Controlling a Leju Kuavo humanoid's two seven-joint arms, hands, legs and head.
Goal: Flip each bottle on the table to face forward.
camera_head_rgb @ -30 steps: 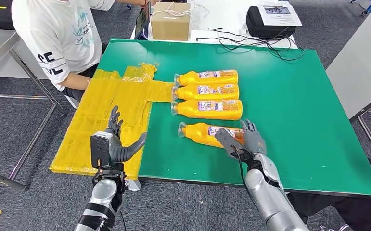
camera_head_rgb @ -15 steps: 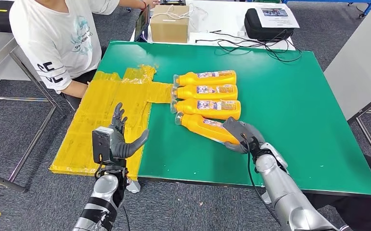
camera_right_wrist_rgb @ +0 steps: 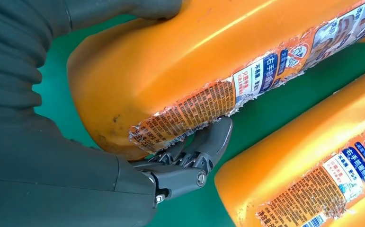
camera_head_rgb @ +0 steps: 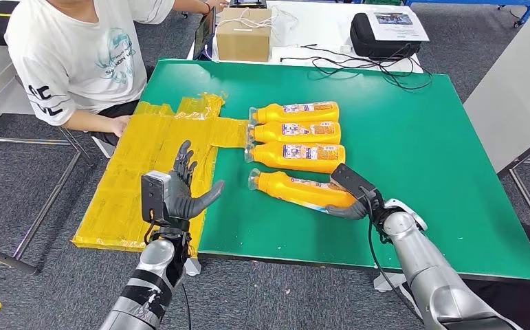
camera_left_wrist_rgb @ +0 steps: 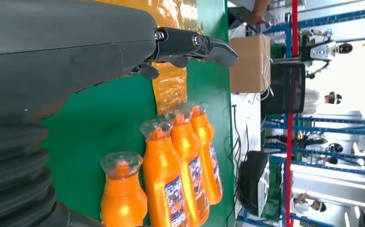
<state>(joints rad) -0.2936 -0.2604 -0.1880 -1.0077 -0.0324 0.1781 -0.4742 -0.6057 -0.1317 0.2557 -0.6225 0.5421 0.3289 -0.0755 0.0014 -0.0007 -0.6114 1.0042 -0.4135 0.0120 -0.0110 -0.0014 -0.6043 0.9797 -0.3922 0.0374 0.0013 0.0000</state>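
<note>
Lower centre of the head view: right robot hand clamped on the base end of the nearest bottle, thumb on the near side, fingers tucked in on the far side. Bottle lying slanted, cap toward the left, label partly rolled to the side and not yet squarely up, judging by the torn print seen edge-on from the right wrist. Mid-turn, then, and probably the last one to sort.

Lower left: left robot hand hovering, fingers spread wide, holding nothing, poised above the edge where yellow taped sheeting meets the green.

Further up, centre: second bottle, third bottle and far bottle, side by side in a neat row, caps left, labels showing upward. Looks like three done, one in hand.

Upper left: a seated person in a white shirt. Top centre: cardboard box; black case to its right.
</note>
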